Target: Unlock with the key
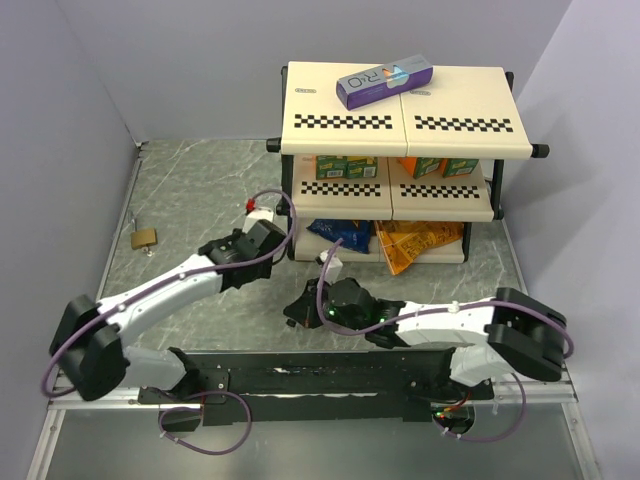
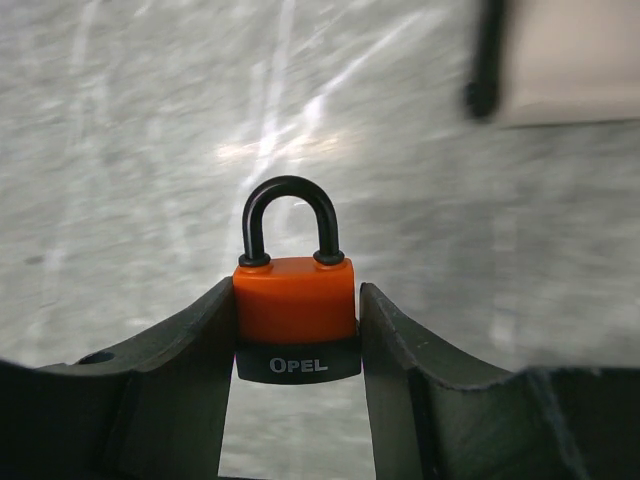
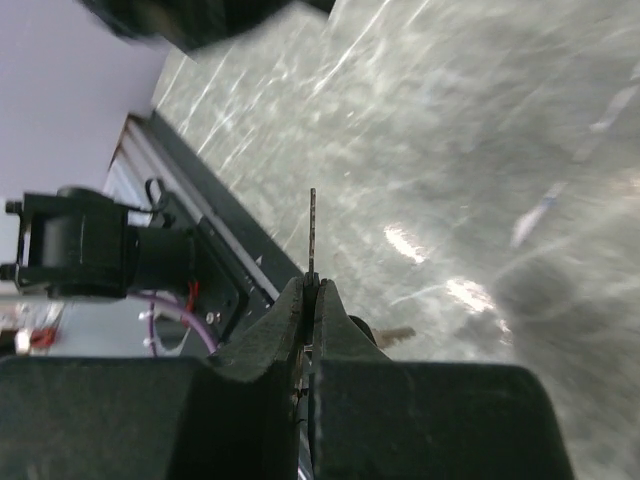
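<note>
Far left of the desk (image 1: 200, 190) there's a brass padlock (image 1: 145, 237) lying loose, well clear of both arms; I judge it's not my target. My left end effector (image 2: 297, 295) is about half open and clamped across the flanks of the orange-and-black padlock (image 2: 296, 310), lifted off the desk, shackle (image 2: 290, 215) closed and pointing away from the wrist. The body looks rigid and compact, probably dense for its size, with a smooth cover, so I expect it to twist under insertion force. Side grip is right: it leaves both ends free. I can't see the keyway in any view. My right end effector (image 3: 311, 290) is pinched nearly shut on the key (image 3: 312, 230), also in the air, near the padlock but not touching it. Only the thin blade pokes out past the tips; the head is hidden between the pads. My read is that the key is near weightless, stiff along its length, easy to bend sideways, slick metal, likely to pivot in the pinch. Hold by the flat head, blade fully exposed, no side load going in.
</note>
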`<state>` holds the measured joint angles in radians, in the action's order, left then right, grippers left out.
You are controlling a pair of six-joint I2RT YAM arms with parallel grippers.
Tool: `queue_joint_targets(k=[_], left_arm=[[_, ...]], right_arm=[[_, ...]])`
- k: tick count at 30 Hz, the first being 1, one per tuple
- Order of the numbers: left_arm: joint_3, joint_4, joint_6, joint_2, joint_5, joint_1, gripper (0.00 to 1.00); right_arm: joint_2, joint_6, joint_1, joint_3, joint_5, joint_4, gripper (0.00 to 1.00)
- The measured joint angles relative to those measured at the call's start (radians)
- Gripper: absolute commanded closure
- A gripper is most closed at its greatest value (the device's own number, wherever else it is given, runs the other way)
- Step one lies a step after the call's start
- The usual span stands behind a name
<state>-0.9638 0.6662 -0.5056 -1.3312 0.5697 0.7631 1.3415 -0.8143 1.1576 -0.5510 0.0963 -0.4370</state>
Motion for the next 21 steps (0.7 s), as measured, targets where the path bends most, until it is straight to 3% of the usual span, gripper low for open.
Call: queue_joint_targets(k=[12, 21], left_arm=[[0.143, -0.124, -0.186, 0.189, -0.274, 0.001, 0.99], [0.173, -0.141, -0.237, 0.254, -0.329, 0.001, 0.99]], right_arm=[[0.22, -0.042, -0.013, -0.034, -0.196, -0.272, 1.0], [0.288, -0.097, -0.068, -0.053, -0.238, -0.363, 1.0]])
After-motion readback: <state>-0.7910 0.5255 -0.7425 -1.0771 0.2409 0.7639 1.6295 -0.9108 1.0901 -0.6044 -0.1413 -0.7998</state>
